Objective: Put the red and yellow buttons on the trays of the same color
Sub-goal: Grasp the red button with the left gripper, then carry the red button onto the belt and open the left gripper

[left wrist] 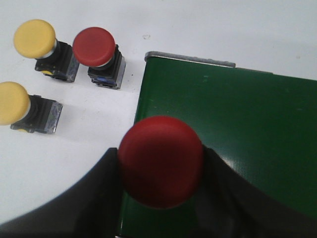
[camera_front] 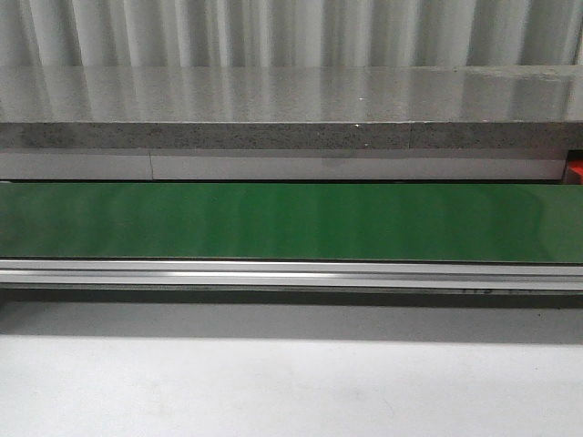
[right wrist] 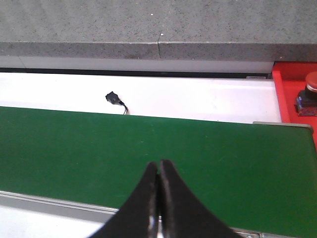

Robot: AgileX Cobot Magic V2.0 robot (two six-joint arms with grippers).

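Note:
My left gripper (left wrist: 161, 163) is shut on a red button (left wrist: 161, 159), whose round cap fills the space between the black fingers, above the end of the green belt (left wrist: 233, 124). On the white table beside the belt stand another red button (left wrist: 95, 48) and two yellow buttons (left wrist: 34, 38) (left wrist: 12, 102). My right gripper (right wrist: 158, 166) is shut and empty over the green belt (right wrist: 148, 148). The red tray (right wrist: 292, 94) shows past the belt's end, with a red button (right wrist: 309, 91) standing in it. A sliver of the red tray (camera_front: 576, 170) appears at the front view's right edge. No yellow tray is in view.
The green belt (camera_front: 291, 221) runs across the front view with a metal rail (camera_front: 291, 273) along its near side and a grey stone ledge (camera_front: 291, 118) behind. A small black part with a wire (right wrist: 115, 100) lies on the white strip behind the belt.

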